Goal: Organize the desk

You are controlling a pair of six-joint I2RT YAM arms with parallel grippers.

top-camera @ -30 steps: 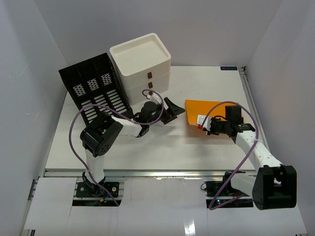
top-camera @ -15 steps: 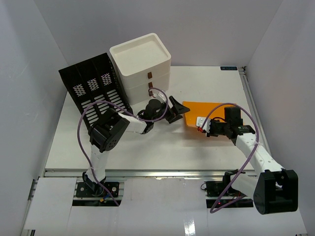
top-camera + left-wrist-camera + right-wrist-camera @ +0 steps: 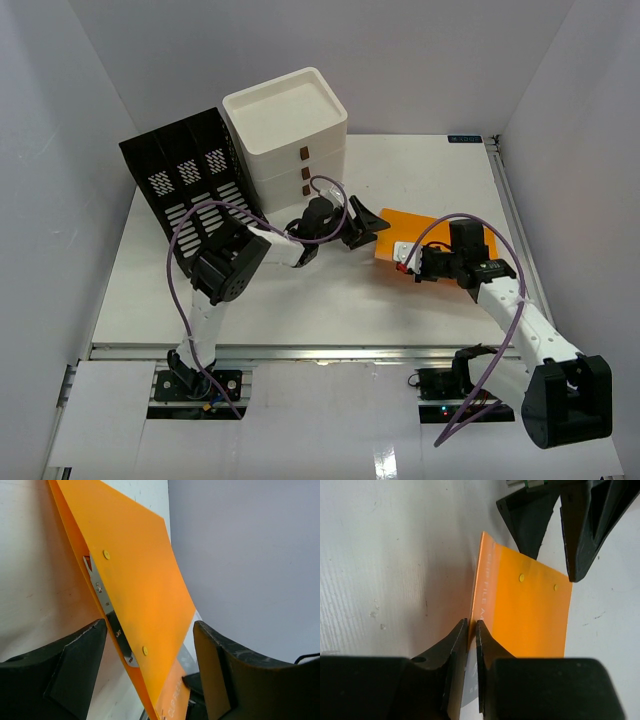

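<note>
An orange clip-file folder (image 3: 432, 230) is at the right of the white desk (image 3: 330, 300), its near-left edge raised off the surface. My right gripper (image 3: 408, 262) is shut on that edge; in the right wrist view the fingertips (image 3: 471, 622) pinch the folder (image 3: 530, 615) by its spine. My left gripper (image 3: 366, 228) is open and straddles the folder's left corner. In the left wrist view the folder (image 3: 140, 590) passes tilted between the two fingers (image 3: 80, 655), with gaps on both sides. The folder's metal clip (image 3: 102, 597) shows inside it.
A white three-drawer box (image 3: 288, 125) stands at the back centre, with a black slotted file rack (image 3: 195, 185) leaning beside it on the left. White walls enclose the desk. A metal rail (image 3: 320, 352) runs along the front edge.
My left gripper has reached right until its fingers straddle the folder's corner, and its jaws have narrowed a little. My right gripper has carried the folder's edge a little to the left.
</note>
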